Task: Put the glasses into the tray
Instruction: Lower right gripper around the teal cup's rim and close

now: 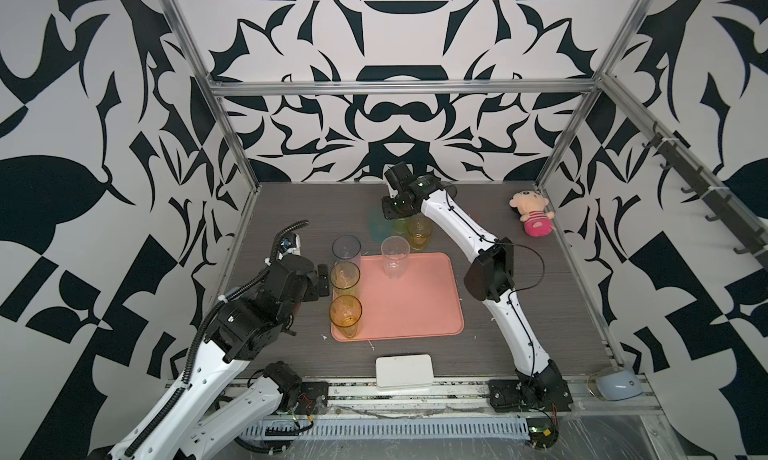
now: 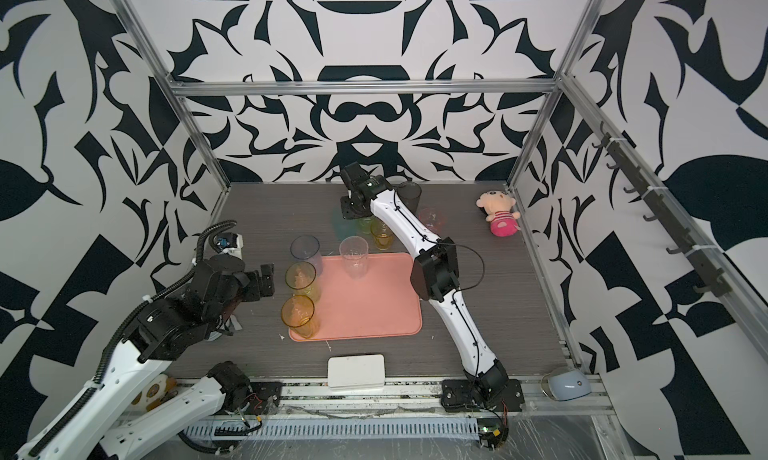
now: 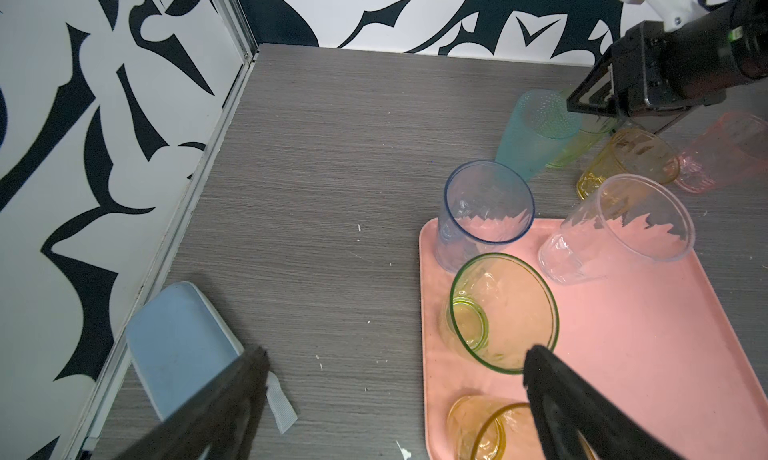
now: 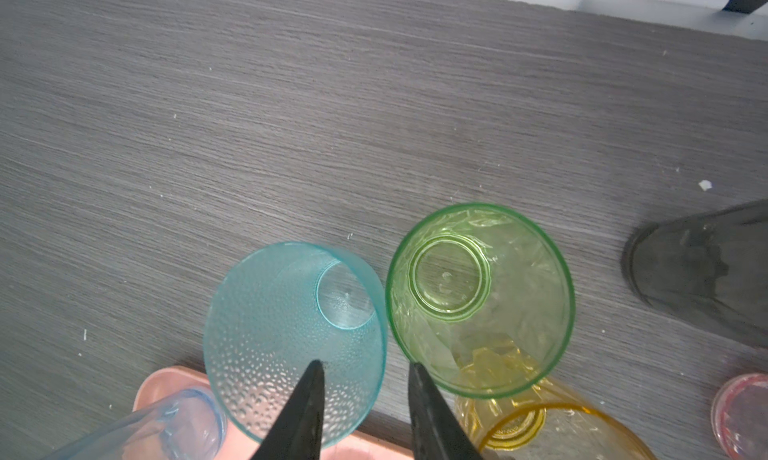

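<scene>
Crowding is the risk: the right gripper (image 4: 363, 368), jaws apart astride the rim of the dimpled teal plastic tumbler (image 4: 270, 333) just beyond the far edge of the flat salmon-pink tray (image 1: 415, 308), could topple the translucent green tumbler (image 4: 490, 312) just beside it; the left gripper (image 3: 395, 356) hangs wide open.

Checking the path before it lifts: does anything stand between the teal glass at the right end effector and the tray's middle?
Yes. The clear glass stands at the far edge of the tray, directly between the teal glass and the bare middle; the blue-grey glass stands at its far left corner. Lifting over them looks needed.
</scene>
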Robot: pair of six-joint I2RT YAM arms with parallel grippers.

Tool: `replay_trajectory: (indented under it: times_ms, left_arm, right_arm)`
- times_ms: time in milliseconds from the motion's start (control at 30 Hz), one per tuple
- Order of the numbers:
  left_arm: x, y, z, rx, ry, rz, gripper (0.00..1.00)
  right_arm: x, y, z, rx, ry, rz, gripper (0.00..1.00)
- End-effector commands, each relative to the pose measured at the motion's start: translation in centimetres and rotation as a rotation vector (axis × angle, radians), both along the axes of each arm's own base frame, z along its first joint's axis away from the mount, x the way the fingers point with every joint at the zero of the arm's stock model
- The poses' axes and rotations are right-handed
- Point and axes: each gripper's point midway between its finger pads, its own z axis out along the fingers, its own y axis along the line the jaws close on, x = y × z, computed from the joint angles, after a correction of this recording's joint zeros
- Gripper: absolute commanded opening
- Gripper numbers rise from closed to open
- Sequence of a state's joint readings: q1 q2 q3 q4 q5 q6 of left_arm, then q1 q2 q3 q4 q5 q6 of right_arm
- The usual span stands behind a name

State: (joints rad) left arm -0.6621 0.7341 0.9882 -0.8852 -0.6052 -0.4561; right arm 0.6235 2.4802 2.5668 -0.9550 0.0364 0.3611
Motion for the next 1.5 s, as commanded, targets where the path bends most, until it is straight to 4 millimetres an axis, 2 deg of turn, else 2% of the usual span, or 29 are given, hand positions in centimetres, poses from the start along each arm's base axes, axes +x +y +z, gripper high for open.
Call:
replay_trajectory:
  times_ms: [0, 300, 767, 1000, 1233, 1400, 1433, 1467]
  left_arm:
    - [-0.2, 0.2, -0.6, 0.001, 0.01, 0.01, 0.99]
    - [-0.1, 0.2, -0.6, 0.002, 0.012, 0.009, 0.99]
    - [-0.1, 0.1, -0.7, 0.003, 0.015, 0.008, 0.99]
    - [-0.1, 0.1, -0.7, 0.003, 0.016, 0.006, 1.0]
    - [0.0, 0.1, -0.7, 0.005, 0.019, 0.006, 0.99]
    - [0.0, 0.1, -0.7, 0.003, 0.017, 0.007, 0.99]
    - [-0.1, 0.1, -0.7, 0.004, 0.019, 0.006, 0.99]
    - [-0.1, 0.1, -0.8, 0.006, 0.021, 0.006, 0.99]
  right_arm:
    - [0.7, 0.7, 1.0, 0.033, -0.038, 0.0, 0.36]
    - [0.9, 0.8, 0.2, 0.025, -0.036, 0.0, 0.31]
    - [1.1, 1.0, 0.0, 0.028, -0.039, 0.0, 0.12]
    - [1.1, 0.8, 1.2, 0.027, -0.059, 0.003, 0.06]
    - [1.0, 0.6, 2.9, 0.037, -0.086, 0.006, 0.04]
    - [1.0, 0.4, 3.0, 0.026, -0.091, 0.009, 0.03]
    - [0.8, 0.3, 4.2, 0.038, -0.108, 0.009, 0.02]
    - [0.8, 0.2, 4.7, 0.04, -0.115, 0.008, 0.02]
